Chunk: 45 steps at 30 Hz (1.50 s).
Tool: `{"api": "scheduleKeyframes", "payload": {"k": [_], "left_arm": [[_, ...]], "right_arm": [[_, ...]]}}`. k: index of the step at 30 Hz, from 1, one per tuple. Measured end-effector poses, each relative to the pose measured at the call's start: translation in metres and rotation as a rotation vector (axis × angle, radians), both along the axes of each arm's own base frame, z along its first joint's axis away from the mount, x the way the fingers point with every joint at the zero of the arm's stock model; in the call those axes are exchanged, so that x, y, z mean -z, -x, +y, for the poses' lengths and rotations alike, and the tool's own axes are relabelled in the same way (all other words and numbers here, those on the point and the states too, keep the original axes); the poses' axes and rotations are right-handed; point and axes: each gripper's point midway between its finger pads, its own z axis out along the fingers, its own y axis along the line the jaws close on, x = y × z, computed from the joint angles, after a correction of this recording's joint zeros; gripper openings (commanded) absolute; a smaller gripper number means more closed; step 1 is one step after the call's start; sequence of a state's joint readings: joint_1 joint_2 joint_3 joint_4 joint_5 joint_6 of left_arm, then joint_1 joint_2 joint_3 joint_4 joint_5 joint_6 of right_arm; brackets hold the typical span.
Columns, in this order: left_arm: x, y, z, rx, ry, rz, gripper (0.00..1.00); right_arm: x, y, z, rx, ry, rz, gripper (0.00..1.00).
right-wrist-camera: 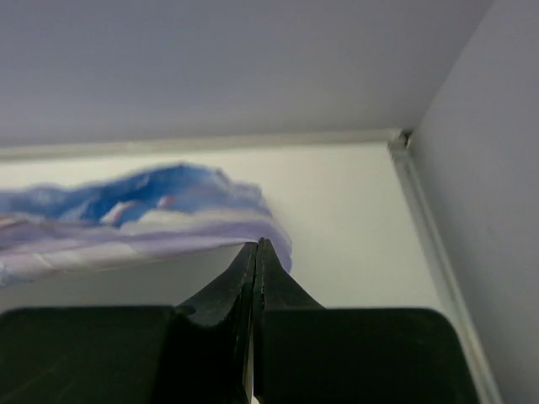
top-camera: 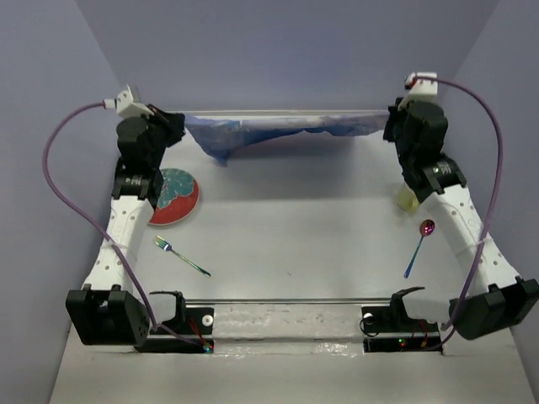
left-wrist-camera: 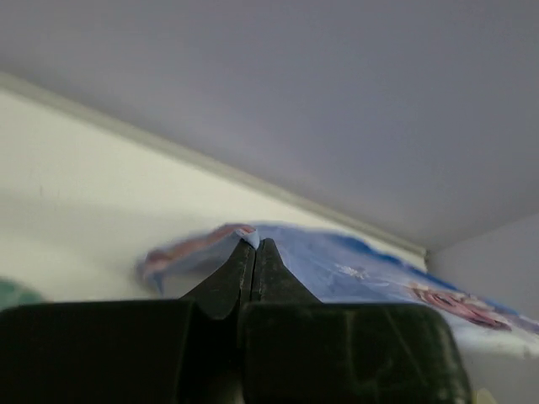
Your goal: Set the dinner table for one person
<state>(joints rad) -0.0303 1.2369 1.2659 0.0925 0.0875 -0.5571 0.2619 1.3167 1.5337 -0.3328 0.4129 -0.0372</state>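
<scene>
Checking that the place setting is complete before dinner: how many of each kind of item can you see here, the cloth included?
Cloth mat: 1
Plate: 1
Fork: 1
Spoon: 1
Pale yellow item, partly hidden, kind unclear: 1
Total: 5

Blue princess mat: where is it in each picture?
Top external: the blue cloth mat stretches along the far edge of the dinner table.
Left wrist: middle to right, its corner pinched in the left gripper.
Right wrist: on the left, its corner at the right gripper.
Shared landmark: the dinner table's far edge, where it meets the back wall.
</scene>
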Motion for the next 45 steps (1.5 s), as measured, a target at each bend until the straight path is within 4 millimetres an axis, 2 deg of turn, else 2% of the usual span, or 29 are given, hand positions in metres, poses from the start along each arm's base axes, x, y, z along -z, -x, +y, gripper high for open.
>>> {"api": "scheduleKeyframes", "payload": {"k": [2,3,4,5,7,8,11,13,16,19,22,25,28,30,31,32,33,35,36,39,44,45], "left_arm": [[0.055,0.01,-0.002,0.007,0.013,0.075,0.0],[0.093,0.015,-0.002,0.007,0.022,0.139,0.0],[0.12,0.018,-0.002,0.006,0.031,0.182,0.0],[0.145,0.023,-0.003,0.004,0.043,0.227,0.0],[0.212,0.041,-0.004,-0.001,0.071,0.36,0.0],[0.24,0.052,-0.005,-0.001,0.085,0.417,0.0],[0.296,0.081,-0.011,0.008,0.119,0.527,0.0],[0.313,0.093,-0.015,0.015,0.132,0.557,0.0],[0.318,0.103,-0.018,0.02,0.144,0.548,0.04],[0.307,0.104,-0.019,0.022,0.158,0.491,0.09],[0.302,0.105,-0.019,0.024,0.168,0.459,0.09],[0.303,0.111,-0.019,0.024,0.176,0.446,0.01],[0.305,0.12,-0.019,0.022,0.185,0.438,0.01],[0.307,0.126,-0.018,0.02,0.186,0.437,0.02],[0.306,0.129,-0.018,0.02,0.186,0.433,0.05],[0.304,0.132,-0.018,0.019,0.187,0.426,0.11],[0.301,0.135,-0.017,0.018,0.187,0.414,0.25],[0.293,0.137,-0.016,0.016,0.186,0.391,0.44],[0.288,0.139,-0.015,0.014,0.189,0.375,0.62],[0.273,0.145,-0.014,0.011,0.192,0.326,0.82],[0.248,0.152,-0.007,-0.015,0.17,0.278,0.81],[0.236,0.151,-0.005,-0.018,0.16,0.261,0.81]], "right_arm": [[0.06,0.016,0.001,-0.014,-0.032,0.058,0.0],[0.085,0.02,0.001,-0.013,-0.041,0.095,0.0],[0.113,0.023,0.002,-0.015,-0.05,0.142,0.0],[0.152,0.027,0.004,-0.013,-0.064,0.206,0.0],[0.219,0.04,0.005,-0.008,-0.075,0.341,0.0],[0.241,0.046,0.005,-0.003,-0.084,0.387,0.0],[0.301,0.071,0.005,0.016,-0.12,0.521,0.0],[0.319,0.084,0.004,0.035,-0.145,0.563,0.0],[0.321,0.093,0.004,0.045,-0.19,0.557,0.0],[0.304,0.095,0.007,0.033,-0.232,0.504,0.03],[0.292,0.092,0.009,0.036,-0.255,0.497,0.05],[0.298,0.099,0.008,0.06,-0.269,0.534,0.05],[0.307,0.112,0.005,0.083,-0.281,0.578,0.07],[0.306,0.12,0.004,0.093,-0.298,0.579,0.1],[0.303,0.123,0.003,0.096,-0.308,0.571,0.21],[0.298,0.125,0.002,0.101,-0.322,0.553,0.41],[0.295,0.126,0.002,0.104,-0.33,0.542,0.43],[0.289,0.129,0.0,0.113,-0.342,0.522,0.45],[0.288,0.13,-0.001,0.117,-0.348,0.52,0.48],[0.287,0.135,-0.001,0.118,-0.355,0.523,0.53],[0.274,0.14,0.006,0.065,-0.388,0.499,0.53],[0.271,0.141,0.01,0.045,-0.399,0.49,0.52]]}}
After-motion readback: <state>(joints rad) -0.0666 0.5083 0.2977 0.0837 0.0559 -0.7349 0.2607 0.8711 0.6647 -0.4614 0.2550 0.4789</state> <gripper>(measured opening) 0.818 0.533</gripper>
